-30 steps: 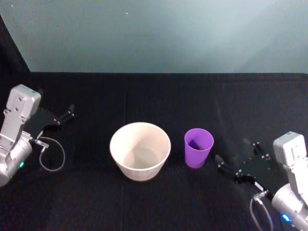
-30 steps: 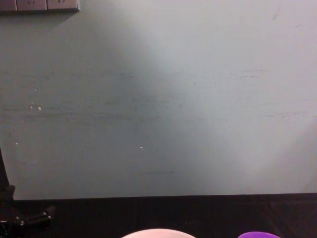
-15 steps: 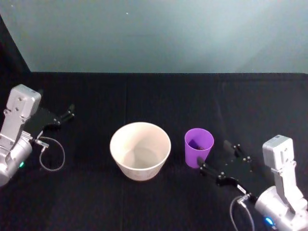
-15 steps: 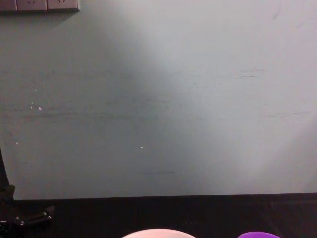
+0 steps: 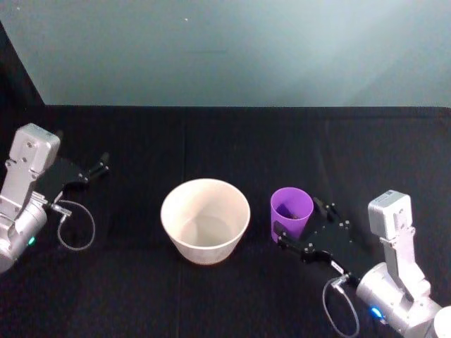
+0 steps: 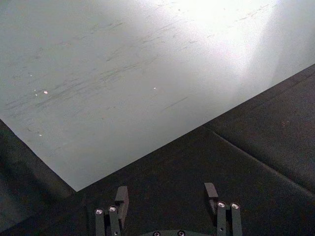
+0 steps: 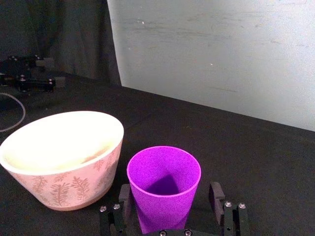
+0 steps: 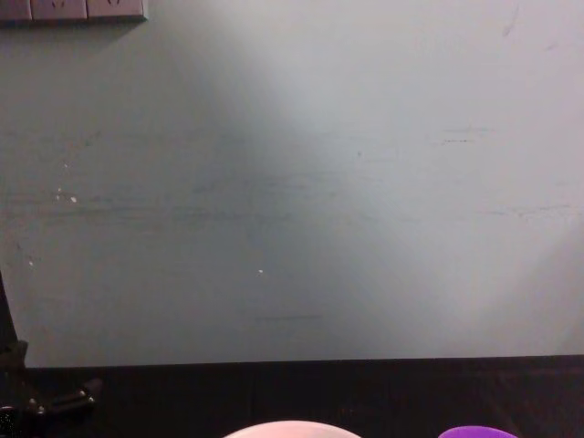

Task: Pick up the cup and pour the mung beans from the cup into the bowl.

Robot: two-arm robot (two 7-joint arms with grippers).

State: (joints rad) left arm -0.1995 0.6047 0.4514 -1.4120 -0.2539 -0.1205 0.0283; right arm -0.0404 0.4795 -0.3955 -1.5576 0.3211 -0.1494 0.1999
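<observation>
— Where is the cup sitting?
— The cup (image 5: 291, 211) is standing upright on the black table (image 5: 211, 141). It is at the bowl's three o'clock, just beside it and not touching it.
— And the bowl?
— The bowl (image 5: 184, 245) is sitting upright around mid-table. Leaf prints are showing on its outer wall in the right wrist view.
— Is anything showing inside the cup?
— Something dark is lying low inside, but I cannot tell what it is.
— What is the right gripper doing?
— The right gripper (image 5: 299, 221) is reaching in from the cup's five o'clock. Its jaws are standing wide, one on each side of the cup's lower wall. A gap is showing only on the right side; the left jaw is right up against the cup.
— And the other arm?
— The left gripper (image 5: 103, 163) is resting at the bowl's ten o'clock, well apart from it and near the table's left edge. Its jaws are spread wide too, facing the pale wall (image 6: 123, 73) beyond the table.
— What is the chest view giving?
— The rims of the bowl and the cup are just peeking up at six o'clock in that view.
</observation>
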